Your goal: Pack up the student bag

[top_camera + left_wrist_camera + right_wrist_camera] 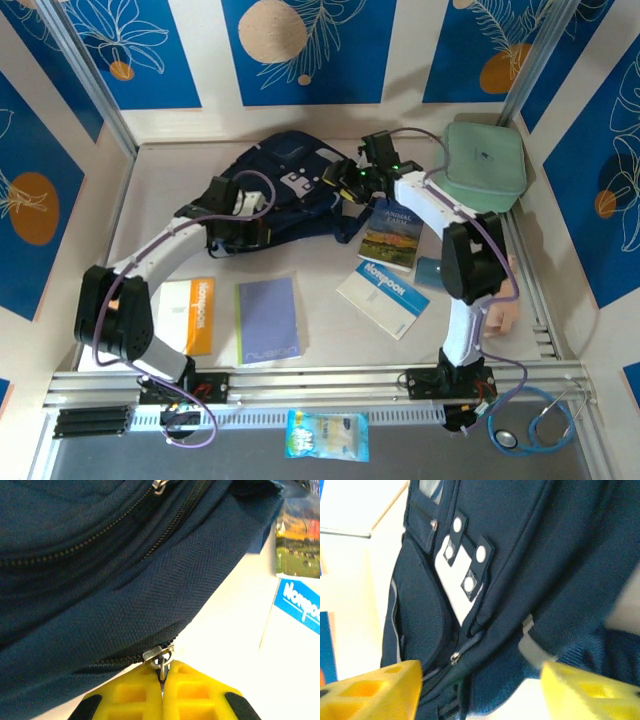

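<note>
On the pale table between blue leaf-print walls, you are holding a zip pull while nothing is anchoring the bag.
Nearest you, the notebooks are lying unpacked. Beyond them your left gripper is pinching the small metal zip pull at the near edge of the student bag, which is lying at the far middle of the table. Your right gripper is hanging spread over the bag's pocket side, gripping nothing. If you tug now, the whole bag is likely sliding along with you, or the thin pull is slipping from the fingers.

The left arm covers part of the student bag, and the right arm half hides a teal object. The landscape book is blurred and cut by the right edge.
</note>
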Robot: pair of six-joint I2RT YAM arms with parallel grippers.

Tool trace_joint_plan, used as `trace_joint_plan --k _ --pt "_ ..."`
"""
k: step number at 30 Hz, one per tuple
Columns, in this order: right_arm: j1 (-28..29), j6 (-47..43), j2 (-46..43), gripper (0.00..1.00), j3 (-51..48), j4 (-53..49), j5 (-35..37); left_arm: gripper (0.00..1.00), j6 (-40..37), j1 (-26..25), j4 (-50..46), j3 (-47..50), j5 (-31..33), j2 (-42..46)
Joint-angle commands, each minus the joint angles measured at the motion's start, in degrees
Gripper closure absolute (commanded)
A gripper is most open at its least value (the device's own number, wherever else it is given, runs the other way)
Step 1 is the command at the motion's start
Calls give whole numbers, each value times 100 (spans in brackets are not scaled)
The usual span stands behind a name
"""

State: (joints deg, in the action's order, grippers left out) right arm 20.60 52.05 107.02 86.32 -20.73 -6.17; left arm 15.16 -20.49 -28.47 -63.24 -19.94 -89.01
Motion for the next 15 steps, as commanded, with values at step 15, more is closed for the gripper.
trace_joint_plan --k 15 --pt "1005 2518 -523 23 -1984 1772 -321 100 397 -972 -167 -1089 -459 -1152"
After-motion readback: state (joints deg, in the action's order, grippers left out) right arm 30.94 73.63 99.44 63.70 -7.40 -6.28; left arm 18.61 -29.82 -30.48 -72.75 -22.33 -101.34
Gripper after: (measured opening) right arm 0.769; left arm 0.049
